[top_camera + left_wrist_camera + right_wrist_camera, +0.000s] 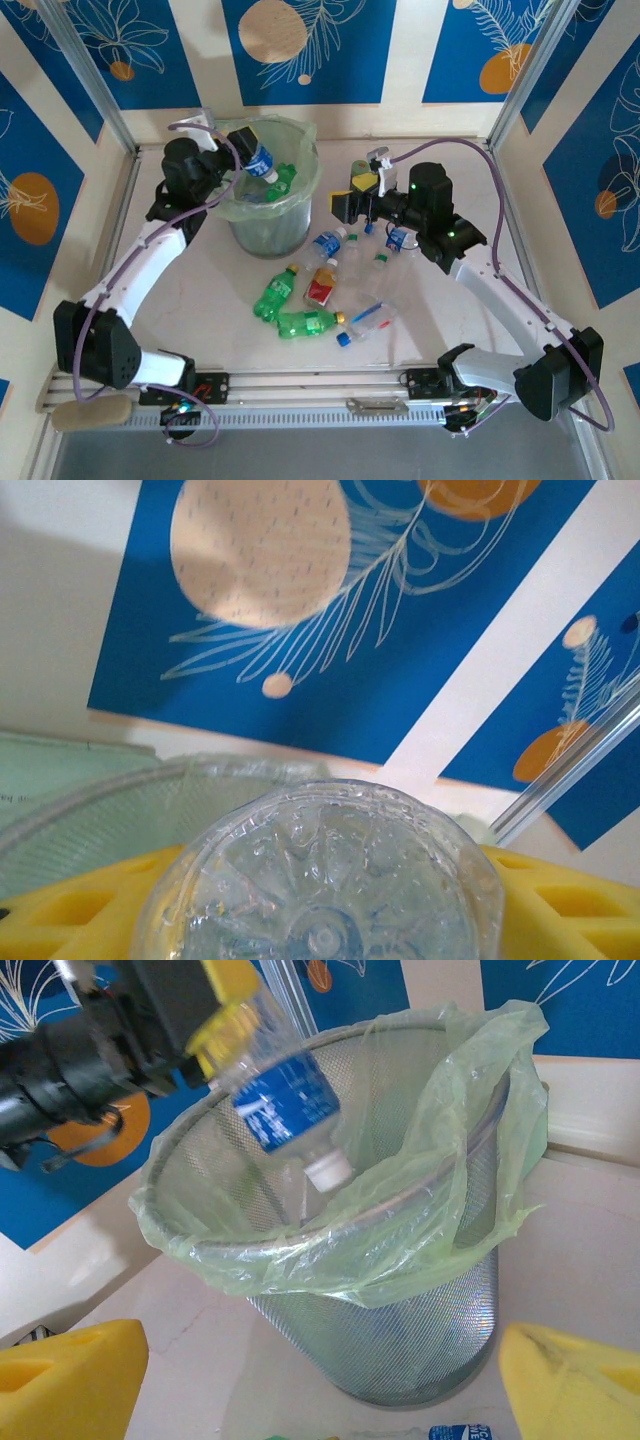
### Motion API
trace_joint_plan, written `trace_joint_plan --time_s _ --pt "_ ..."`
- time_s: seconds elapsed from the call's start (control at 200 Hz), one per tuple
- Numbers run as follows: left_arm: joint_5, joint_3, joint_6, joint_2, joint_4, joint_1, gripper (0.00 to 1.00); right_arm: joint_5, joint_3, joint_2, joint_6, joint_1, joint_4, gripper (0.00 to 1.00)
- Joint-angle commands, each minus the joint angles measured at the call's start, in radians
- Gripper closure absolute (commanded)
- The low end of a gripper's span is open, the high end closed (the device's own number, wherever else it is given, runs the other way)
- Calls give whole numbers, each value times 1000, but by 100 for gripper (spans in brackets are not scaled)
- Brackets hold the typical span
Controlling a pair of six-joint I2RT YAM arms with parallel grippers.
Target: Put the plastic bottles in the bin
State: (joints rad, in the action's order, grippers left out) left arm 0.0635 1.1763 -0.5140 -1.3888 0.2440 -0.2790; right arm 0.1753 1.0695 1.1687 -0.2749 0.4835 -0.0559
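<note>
Bottles strewn beside bin, right gripper nearby

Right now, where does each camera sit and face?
Top external: above, behind the bases, facing down at the table; both arms.
Left wrist: on left claw, facing the back wall over the held bottle; yellow fingers.
Right wrist: on right claw, facing the bin's side; yellow fingers.
Shared: all show bottle and bin.

There's the bin, far and left of centre; one bottle hangs cap-down over its mouth in the left gripper; a second bottle lies inside. Loose bottles lie scattered on the table, nearer and right of the bin; the right gripper sits just right of it.
</note>
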Motion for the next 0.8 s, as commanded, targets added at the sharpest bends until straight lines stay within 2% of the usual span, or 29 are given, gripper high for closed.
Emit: trace_joint_plan --time_s 0.0,0.18,0.32,0.6,0.795 --pt "58 40 8 -47 -28 6 32 -13 7 0 -11 -8 1 8" --pt "67 61 4 -91 -77 6 25 -28 3 -3 -10 -12 -8 9" --pt "62 71 5 -85 -106 8 0 -33 1 -3 -10 -13 -15 9" --pt "-22 88 78 45 -175 12 0 -54 -1 -8 7 -19 -25 8" --pt "-88 59 111 170 -209 17 0 -132 13 -13 42 -38 -85 8"
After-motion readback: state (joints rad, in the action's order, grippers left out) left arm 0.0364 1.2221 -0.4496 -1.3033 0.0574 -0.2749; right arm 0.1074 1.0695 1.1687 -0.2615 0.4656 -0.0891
